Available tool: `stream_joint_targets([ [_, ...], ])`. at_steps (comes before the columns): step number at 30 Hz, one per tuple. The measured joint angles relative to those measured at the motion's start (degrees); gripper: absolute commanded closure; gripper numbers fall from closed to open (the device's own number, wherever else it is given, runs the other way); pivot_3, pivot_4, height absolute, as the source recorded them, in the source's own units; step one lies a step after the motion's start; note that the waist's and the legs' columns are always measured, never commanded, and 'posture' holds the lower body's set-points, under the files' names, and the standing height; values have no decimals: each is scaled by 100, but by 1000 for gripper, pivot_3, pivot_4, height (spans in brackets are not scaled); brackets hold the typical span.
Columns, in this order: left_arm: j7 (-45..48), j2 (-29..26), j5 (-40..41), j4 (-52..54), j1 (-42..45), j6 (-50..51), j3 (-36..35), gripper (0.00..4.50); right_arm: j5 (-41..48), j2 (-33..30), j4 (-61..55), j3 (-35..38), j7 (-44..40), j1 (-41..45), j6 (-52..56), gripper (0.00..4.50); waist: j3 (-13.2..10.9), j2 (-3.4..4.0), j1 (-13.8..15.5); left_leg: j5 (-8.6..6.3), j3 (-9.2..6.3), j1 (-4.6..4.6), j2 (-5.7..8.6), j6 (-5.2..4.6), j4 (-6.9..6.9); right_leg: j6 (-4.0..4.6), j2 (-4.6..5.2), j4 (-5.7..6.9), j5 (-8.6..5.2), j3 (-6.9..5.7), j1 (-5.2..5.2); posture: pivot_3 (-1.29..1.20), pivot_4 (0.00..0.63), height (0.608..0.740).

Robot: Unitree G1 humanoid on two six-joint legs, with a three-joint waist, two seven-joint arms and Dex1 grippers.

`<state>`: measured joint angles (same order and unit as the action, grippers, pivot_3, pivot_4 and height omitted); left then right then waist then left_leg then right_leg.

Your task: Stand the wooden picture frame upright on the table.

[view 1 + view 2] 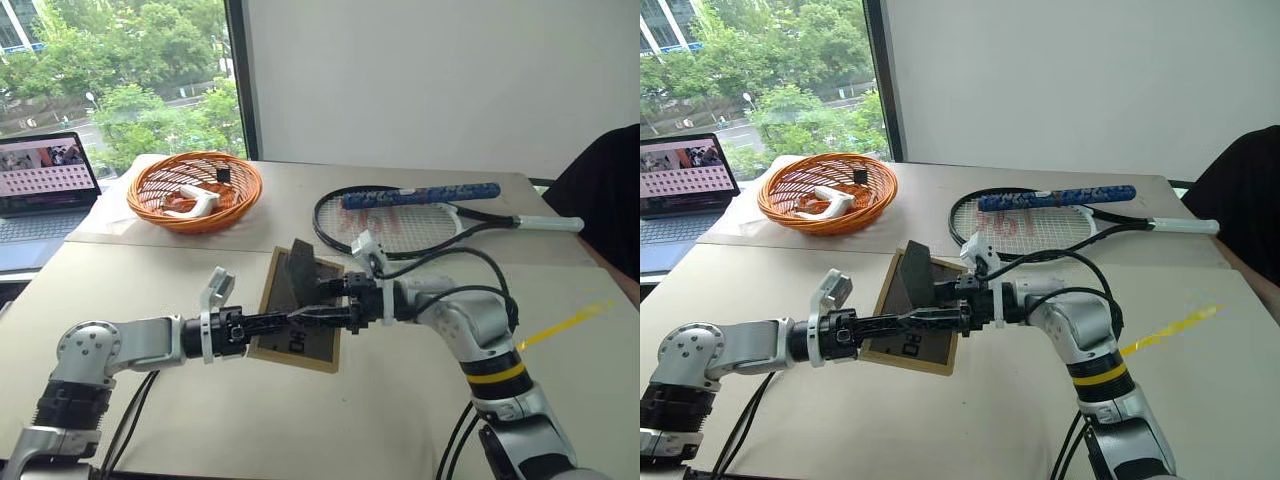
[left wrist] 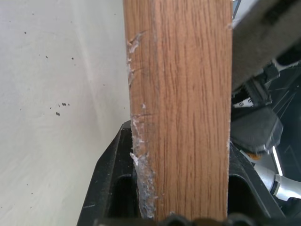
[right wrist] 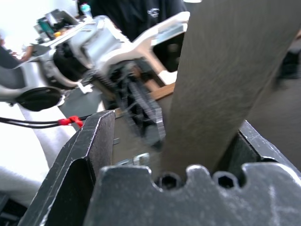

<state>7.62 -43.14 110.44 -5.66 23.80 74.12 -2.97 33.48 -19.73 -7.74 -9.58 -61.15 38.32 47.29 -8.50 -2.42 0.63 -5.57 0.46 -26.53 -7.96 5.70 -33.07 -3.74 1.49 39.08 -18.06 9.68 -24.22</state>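
The wooden picture frame (image 1: 298, 347) is held tilted over the middle of the table (image 1: 400, 410), its dark grey back facing me. Its easel stand (image 1: 300, 265) is folded out and sticks up from the back. My left gripper (image 1: 292, 322) reaches in from the left and is shut on the frame's wooden edge (image 2: 181, 113), which sits between its fingers (image 2: 110, 188). My right gripper (image 1: 326, 300) comes in from the right and stands open around the grey stand (image 3: 225, 80), with a gap beside one finger (image 3: 89, 155). I cannot tell whether the frame's lower edge touches the table.
An orange basket (image 1: 195, 190) holding a white controller stands at the back left. A tennis racket (image 1: 420, 215) lies behind the frame. A laptop (image 1: 40, 185) sits at the far left edge, and a person in dark clothing (image 1: 605, 190) is at the right. Yellow tape (image 1: 565, 325) hangs from my right arm.
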Motion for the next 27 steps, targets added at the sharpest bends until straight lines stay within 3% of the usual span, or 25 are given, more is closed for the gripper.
stream_joint_targets([
  [8,328,2,80,-391,-121,240,-94,3347,111,-403,-458,240,16,-435,-455,953,0,0,-20,0,-1,1,0,0,1,0,-1,0,0,0,-2,0,150,703],
  [16,759,-16,79,-569,-114,489,-418,3347,-1173,-1070,429,437,280,-577,-2417,953,-1,-2,9,1,0,0,0,0,-2,0,1,-3,0,-1,1,0,150,703],
  [23,1083,-71,79,-1049,255,876,-456,3347,-3949,-1303,1773,-27,1643,-564,-7022,953,-3,-1,-32,1,-1,1,0,1,6,-1,0,-4,-1,-2,-2,0,150,703],
  [27,1105,-126,78,-1219,312,1010,-344,3347,-5373,-1153,2010,-252,2848,-363,-8645,953,-5,1,-65,6,-5,2,0,7,11,1,-1,-3,0,-2,-3,0,150,703],
])
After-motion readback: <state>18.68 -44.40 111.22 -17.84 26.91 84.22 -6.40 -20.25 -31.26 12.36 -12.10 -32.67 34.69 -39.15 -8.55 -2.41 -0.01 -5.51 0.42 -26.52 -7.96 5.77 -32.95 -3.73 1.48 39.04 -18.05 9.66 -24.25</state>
